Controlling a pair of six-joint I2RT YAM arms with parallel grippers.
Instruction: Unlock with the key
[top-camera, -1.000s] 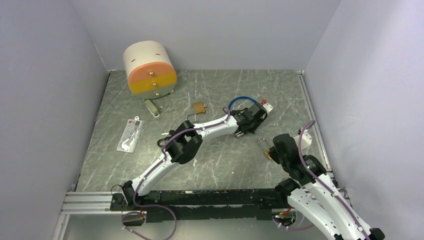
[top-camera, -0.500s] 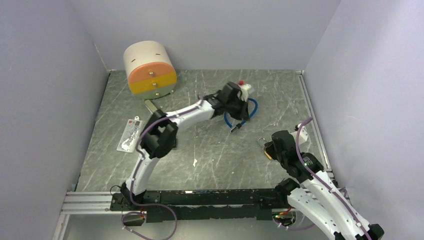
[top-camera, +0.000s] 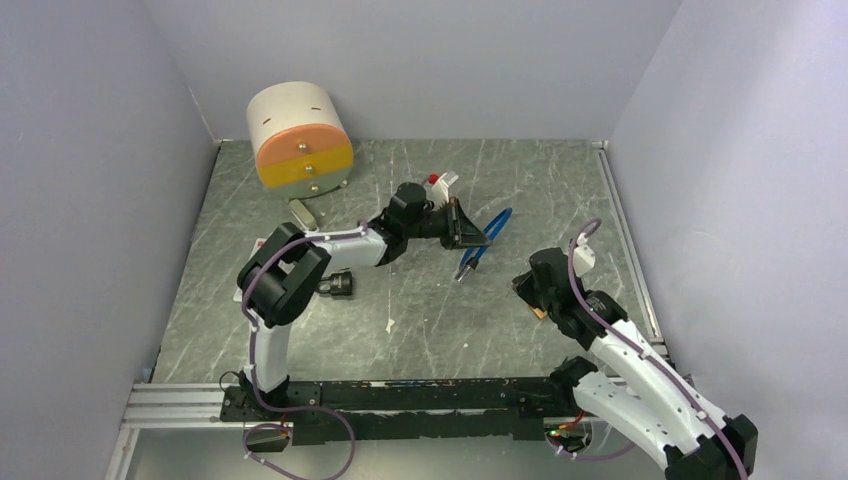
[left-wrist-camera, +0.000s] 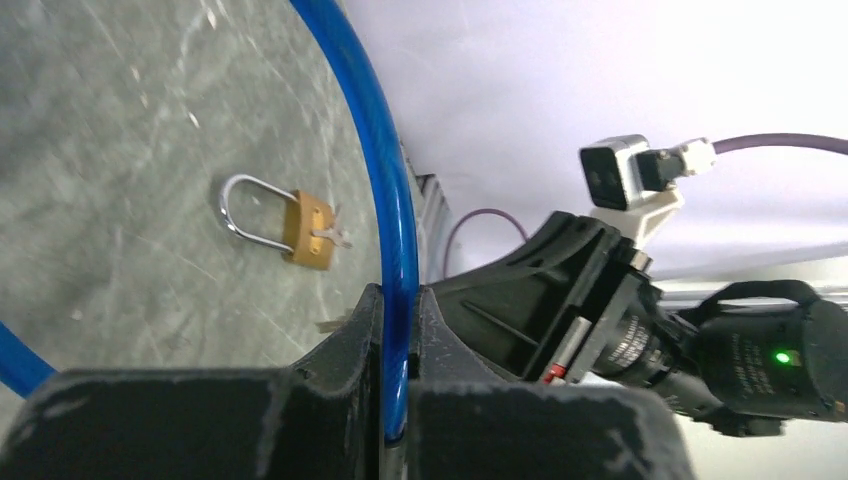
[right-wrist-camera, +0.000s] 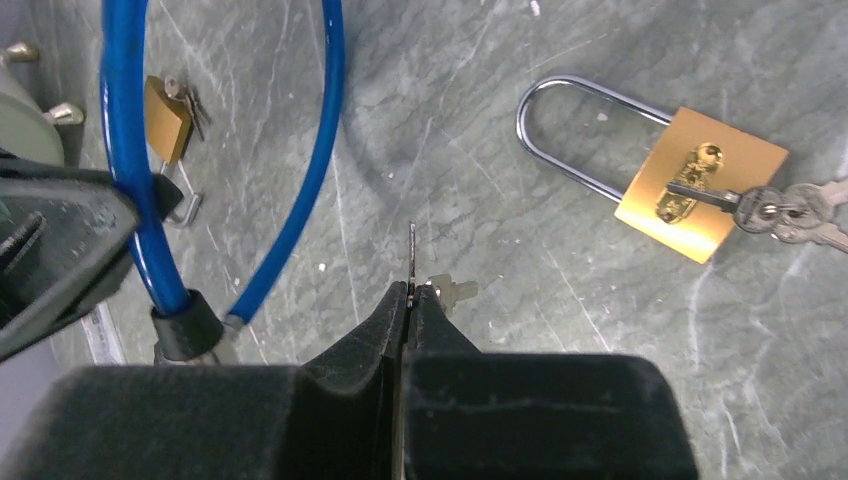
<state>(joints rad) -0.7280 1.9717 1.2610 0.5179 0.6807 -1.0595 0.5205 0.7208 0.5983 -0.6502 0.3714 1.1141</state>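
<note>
The brass padlock (right-wrist-camera: 738, 165) lies flat on the grey table (top-camera: 420, 340), in the upper right of the right wrist view. Its steel shackle points toward the upper left. A key (right-wrist-camera: 765, 208) is pushed into its face, with more keys on the same ring trailing to the right edge of the frame. In the left wrist view the same padlock (left-wrist-camera: 308, 232) sits left of centre, and the right arm fills the right side of that frame. From above, the lock is almost wholly hidden under the right arm's wrist.

The right gripper (right-wrist-camera: 408, 295) hangs just below and left of the lock and is not touching it. Its fingers are pressed together on a thin metal strip (right-wrist-camera: 411, 250) that sticks up from between the tips; what that strip is cannot be told. A small white bit (right-wrist-camera: 452, 290) lies just beside the fingertips.

The left gripper (left-wrist-camera: 398, 300) is clamped on a blue cable (left-wrist-camera: 385, 180), which runs up out of its closed fingers. In the right wrist view the cable (right-wrist-camera: 325, 120) loops down the left half of the frame to a black end piece.

A second padlock (right-wrist-camera: 165, 118) with keys lies at the upper left of that view. A round drawer unit (top-camera: 300, 135) stands at the upper left of the top view.
</note>
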